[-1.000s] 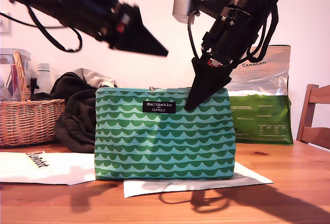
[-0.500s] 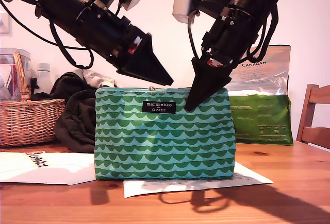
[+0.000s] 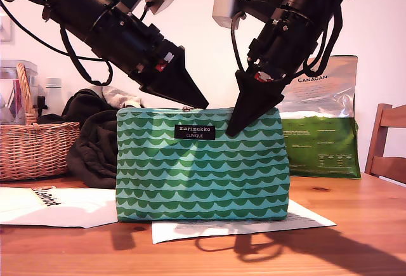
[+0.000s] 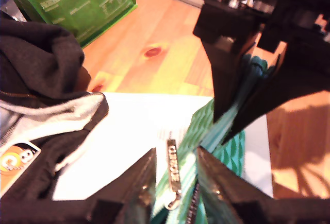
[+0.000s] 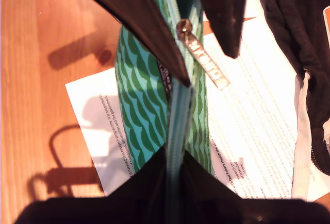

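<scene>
Wooden table bears the upright green pouch mid-frame in the exterior view. My second gripper pinches its top edge; my first gripper straddles the zipper pull, fingers slightly parted.

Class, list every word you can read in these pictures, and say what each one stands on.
"marimekko / CLINIQUE": black label on the pouch.
"CANAGAN": green bag.
"CLINIQUE", seemingly: zipper pull.
Printed sheets and the bag's small print: too small to read.
</scene>
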